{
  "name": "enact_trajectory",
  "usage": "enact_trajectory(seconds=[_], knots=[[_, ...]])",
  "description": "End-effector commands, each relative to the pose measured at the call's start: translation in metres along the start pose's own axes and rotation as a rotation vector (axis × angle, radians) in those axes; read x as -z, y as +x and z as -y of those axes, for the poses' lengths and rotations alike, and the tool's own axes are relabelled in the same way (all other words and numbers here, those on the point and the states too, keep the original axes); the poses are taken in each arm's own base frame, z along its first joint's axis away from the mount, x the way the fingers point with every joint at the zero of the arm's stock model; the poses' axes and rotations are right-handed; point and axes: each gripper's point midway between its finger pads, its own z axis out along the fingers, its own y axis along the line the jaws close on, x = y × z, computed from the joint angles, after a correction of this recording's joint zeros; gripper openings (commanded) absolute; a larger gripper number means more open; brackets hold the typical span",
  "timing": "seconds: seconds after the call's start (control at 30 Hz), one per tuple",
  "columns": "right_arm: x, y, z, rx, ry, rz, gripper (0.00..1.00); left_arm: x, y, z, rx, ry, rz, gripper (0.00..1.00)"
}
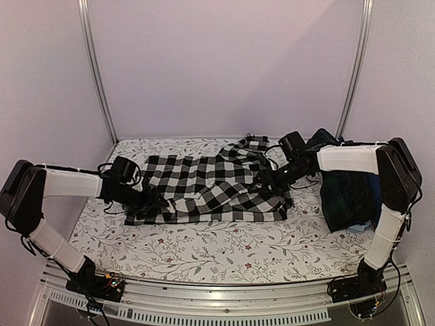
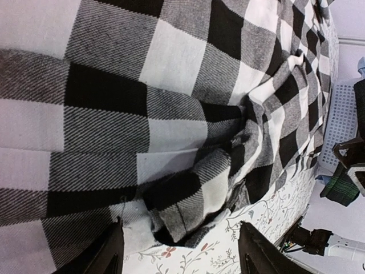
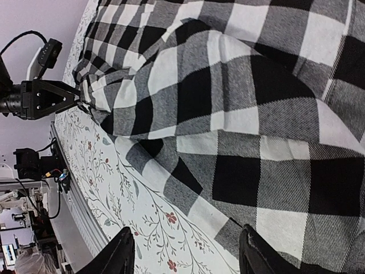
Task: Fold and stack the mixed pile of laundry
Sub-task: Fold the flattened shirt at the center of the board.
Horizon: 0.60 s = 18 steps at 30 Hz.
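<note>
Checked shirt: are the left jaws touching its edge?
Cannot tell. In the left wrist view the left gripper has its jaws open astride the crumpled edge of the checked shirt, but whether either jaw meets cloth is unclear.

Black-and-white checked shirt (image 1: 204,187) lies spread (plaid garment (image 1: 350,193) at right).

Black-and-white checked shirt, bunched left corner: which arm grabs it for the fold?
Left, probably. The left gripper hangs open right over that corner of the black-and-white checked shirt; the right gripper is at the opposite end.

White-shelled arms (image 1: 71,183), black joints (image 1: 24,193), black-fingered left claw (image 2: 181,254) and right claw (image 3: 185,254), seemingly zip-tied cables (image 1: 109,166).
</note>
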Motion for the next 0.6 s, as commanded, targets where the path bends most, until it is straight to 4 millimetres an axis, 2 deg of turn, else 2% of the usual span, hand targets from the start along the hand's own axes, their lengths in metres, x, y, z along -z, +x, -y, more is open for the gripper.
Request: enact_trajectory(seconds=[0.0, 0.1, 0.23, 0.33, 0.47, 0.57], knots=[[0.017, 0.007, 0.017, -0.039, 0.068, 0.015, 0.60, -0.014, -0.002, 0.002, 0.000, 0.017, -0.004, 0.67], [0.014, 0.014, 0.031, -0.062, 0.106, -0.008, 0.59, -0.021, -0.005, 0.009, -0.010, 0.055, -0.018, 0.59], [0.007, 0.025, 0.050, -0.102, 0.145, -0.045, 0.58, -0.024, -0.007, 0.022, -0.046, 0.092, -0.034, 0.40], [-0.003, 0.039, 0.065, -0.129, 0.172, -0.084, 0.58, -0.016, -0.011, 0.029, -0.080, 0.083, -0.027, 0.20], [-0.013, 0.056, 0.080, -0.158, 0.199, -0.131, 0.58, -0.001, -0.016, 0.034, -0.135, 0.033, -0.022, 0.02], [-0.015, 0.067, 0.090, -0.171, 0.229, -0.153, 0.57, 0.008, -0.017, 0.026, -0.153, -0.030, -0.034, 0.00]])
